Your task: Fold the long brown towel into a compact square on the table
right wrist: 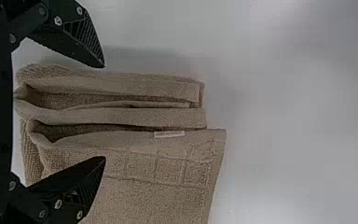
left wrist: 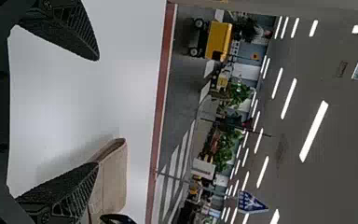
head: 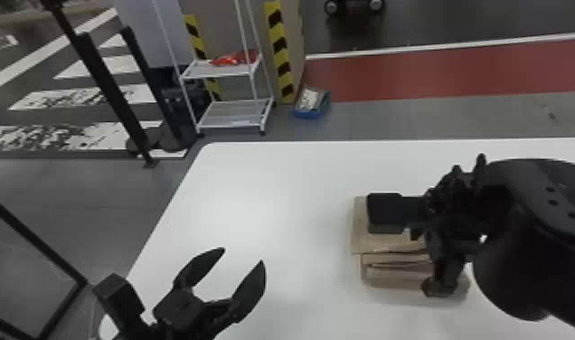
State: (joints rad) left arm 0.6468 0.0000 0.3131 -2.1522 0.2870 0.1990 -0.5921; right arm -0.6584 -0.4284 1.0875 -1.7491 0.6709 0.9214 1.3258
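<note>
The brown towel (head: pixel 361 226) lies folded in several stacked layers on the right part of the white table (head: pixel 255 190). Over its right side is my right gripper (head: pixel 429 248), and in the right wrist view the right gripper (right wrist: pixel 103 112) stands open, with the towel's layered folds (right wrist: pixel 135 116) between and below its fingers. My left gripper (head: pixel 243 257) is open above the table's near left area, apart from the towel, holding nothing. In the left wrist view the left gripper (left wrist: pixel 98 109) has wide-spread fingers, and the folded towel (left wrist: pixel 114 182) shows beyond one of them.
The table's left edge slants past my left gripper. On the floor behind stand a white wire shelf (head: pixel 230 108) and a blue bin (head: pixel 311 113), with black posts (head: pixel 115 99) farther left.
</note>
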